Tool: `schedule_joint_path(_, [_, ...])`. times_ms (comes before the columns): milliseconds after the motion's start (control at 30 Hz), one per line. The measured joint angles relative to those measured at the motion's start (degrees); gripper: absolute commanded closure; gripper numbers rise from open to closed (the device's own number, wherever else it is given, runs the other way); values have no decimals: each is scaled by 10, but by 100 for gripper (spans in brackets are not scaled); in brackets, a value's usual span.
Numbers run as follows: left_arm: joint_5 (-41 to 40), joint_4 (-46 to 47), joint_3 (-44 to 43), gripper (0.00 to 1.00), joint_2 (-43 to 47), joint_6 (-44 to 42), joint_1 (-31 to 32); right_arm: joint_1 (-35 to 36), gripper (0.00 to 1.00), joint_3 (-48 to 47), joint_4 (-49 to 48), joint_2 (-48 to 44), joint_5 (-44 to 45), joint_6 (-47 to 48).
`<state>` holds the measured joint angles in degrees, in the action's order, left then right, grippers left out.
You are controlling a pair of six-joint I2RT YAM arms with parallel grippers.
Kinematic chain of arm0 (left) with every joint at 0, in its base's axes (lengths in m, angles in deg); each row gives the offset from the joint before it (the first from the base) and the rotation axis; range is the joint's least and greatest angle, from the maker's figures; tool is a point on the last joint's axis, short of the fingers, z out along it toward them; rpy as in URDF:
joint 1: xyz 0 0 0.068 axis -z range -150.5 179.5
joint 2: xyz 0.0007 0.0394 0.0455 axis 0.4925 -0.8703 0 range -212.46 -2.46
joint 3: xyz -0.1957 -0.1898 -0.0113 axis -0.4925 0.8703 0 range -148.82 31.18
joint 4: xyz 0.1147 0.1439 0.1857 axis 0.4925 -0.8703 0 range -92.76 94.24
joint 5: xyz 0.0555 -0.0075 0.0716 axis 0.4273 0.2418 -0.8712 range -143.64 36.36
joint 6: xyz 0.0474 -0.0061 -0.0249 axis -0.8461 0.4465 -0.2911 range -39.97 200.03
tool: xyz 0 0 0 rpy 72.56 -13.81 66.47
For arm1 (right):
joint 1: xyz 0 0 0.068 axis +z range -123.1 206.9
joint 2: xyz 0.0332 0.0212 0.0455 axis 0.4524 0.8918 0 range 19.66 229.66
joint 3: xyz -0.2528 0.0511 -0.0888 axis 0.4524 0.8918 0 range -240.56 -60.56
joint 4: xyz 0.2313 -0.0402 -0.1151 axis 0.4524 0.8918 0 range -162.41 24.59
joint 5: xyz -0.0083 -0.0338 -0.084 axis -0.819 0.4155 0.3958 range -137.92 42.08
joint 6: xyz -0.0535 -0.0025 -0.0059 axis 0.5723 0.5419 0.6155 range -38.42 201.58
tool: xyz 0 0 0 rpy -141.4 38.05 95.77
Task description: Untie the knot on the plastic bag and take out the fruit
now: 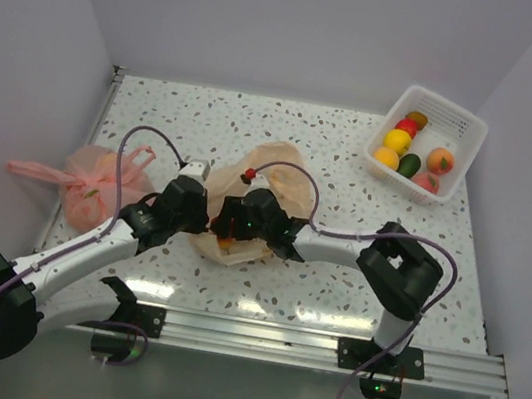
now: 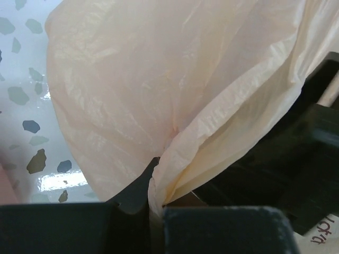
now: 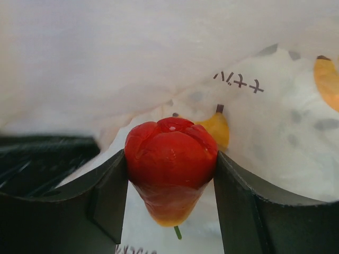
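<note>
A thin, crinkly, pale peach-orange plastic bag [image 1: 286, 167] lies near the middle of the speckled tabletop [image 1: 336, 271]. Its long axis runs from the near edge toward the far edge, leaning a little to the right. The two arms meet at its near end.

The left gripper [image 2: 154, 214] is clenched on a gathered fold of the plastic bag. The film fans up and away from the pinch in smooth folds, and the black body of the other arm sits just to its right.

The right gripper [image 3: 172, 182] reaches inside the plastic bag, with translucent film all around it. Its fingers [image 3: 108, 196] press against both flanks of a glossy red fruit [image 3: 170, 159], grasping it. In the right wrist view the red fruit's long axis stands up and down between the fingers. Its broad, lobed end points up and its narrow orange-yellow tip, with a thin green stalk, points down. Behind it the film carries yellow-orange printed marks [image 3: 217, 129] and small black lettering.

The knot cannot be made out in any view.

A salmon-pink tied bag [image 1: 92, 182] rests at the left edge of the tabletop, well apart from the plastic bag. A white lattice basket [image 1: 452, 110] stands at the far right corner and holds several small fruits [image 1: 397, 139] in yellow, red, orange and dark green.
</note>
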<state>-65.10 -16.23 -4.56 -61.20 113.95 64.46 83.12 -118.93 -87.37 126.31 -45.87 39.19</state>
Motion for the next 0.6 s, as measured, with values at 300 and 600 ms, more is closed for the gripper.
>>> schedule_joint_path(300, [-35,-7,-8,100,-19,-7,0,0,100,28,92,-175,12,96])
schedule_joint_path(600, [-44,-9,-18,100,-26,-21,-1,-50,100,-86,265,-292,-21,228])
